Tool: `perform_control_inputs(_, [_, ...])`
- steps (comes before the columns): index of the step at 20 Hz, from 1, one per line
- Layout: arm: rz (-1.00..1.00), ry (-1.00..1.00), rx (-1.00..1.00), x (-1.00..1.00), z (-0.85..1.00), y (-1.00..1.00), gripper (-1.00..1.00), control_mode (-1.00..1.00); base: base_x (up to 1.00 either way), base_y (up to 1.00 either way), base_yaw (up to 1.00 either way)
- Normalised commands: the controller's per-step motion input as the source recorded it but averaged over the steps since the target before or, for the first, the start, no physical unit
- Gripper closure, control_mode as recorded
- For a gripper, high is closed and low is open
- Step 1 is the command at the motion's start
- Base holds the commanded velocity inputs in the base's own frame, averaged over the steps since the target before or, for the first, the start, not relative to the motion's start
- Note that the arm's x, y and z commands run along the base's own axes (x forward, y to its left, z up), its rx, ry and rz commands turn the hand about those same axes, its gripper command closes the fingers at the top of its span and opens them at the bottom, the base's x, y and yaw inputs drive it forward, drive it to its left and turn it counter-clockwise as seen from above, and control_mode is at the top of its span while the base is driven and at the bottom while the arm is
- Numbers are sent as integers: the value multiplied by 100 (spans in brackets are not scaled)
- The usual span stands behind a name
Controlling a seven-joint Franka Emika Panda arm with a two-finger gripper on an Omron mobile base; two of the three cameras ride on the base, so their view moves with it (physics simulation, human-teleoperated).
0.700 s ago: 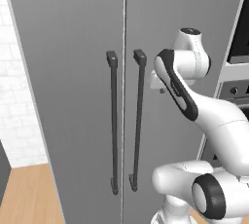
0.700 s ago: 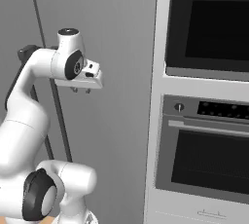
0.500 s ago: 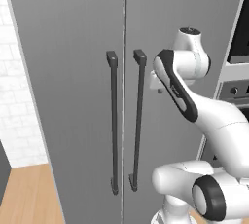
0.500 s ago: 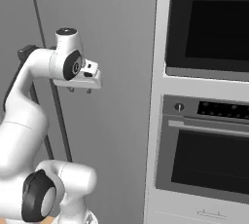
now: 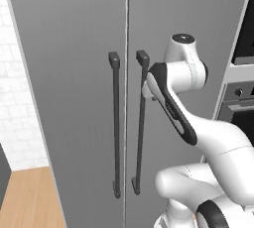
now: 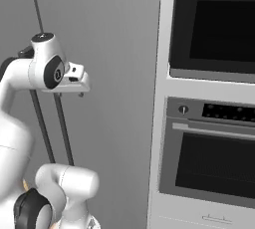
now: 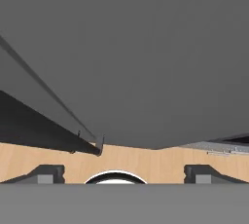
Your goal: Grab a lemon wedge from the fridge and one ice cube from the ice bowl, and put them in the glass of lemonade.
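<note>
The fridge [image 5: 69, 73] fills the scene, a tall grey brushed-metal front with both doors closed. Its two long dark bar handles [image 5: 115, 123] hang on either side of the centre seam. My gripper [image 6: 69, 94] points down, just in front of the right door [image 6: 114, 49], beside the right handle [image 5: 141, 123]. It is open, the fingertips [image 7: 46, 172] spread wide with nothing between them. The hand view looks down along the door [image 7: 146, 47] past a dark handle bar [image 7: 44, 135] to the floor. The ice bowl and the glass of lemonade are out of view.
A built-in oven stack stands right of the fridge, with a black upper oven [image 6: 214, 24] and a lower oven [image 6: 214, 163] that has a bar handle. Wood floor [image 5: 30, 197] and a white tiled wall [image 5: 15, 98] lie left of the fridge.
The arm has swung a little to the left, bringing the hand closer to the right door's handle. The fridge and the base have not moved.
</note>
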Motion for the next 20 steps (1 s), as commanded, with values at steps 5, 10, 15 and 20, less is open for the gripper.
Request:
perform_control_inputs(5, [0, 1, 0, -11, -4, 1, -100, 100, -34, 0, 1])
perform_control_inputs(10, [0, 0, 0, 0, 0, 0, -100, 100, -78, 9, 0])
perform_control_inputs(15, [0, 0, 0, 0, 0, 0, -100, 100, -23, 42, 0])
perform_control_inputs(20, [0, 0, 0, 0, 0, 0, -100, 100, 0, 55, 0])
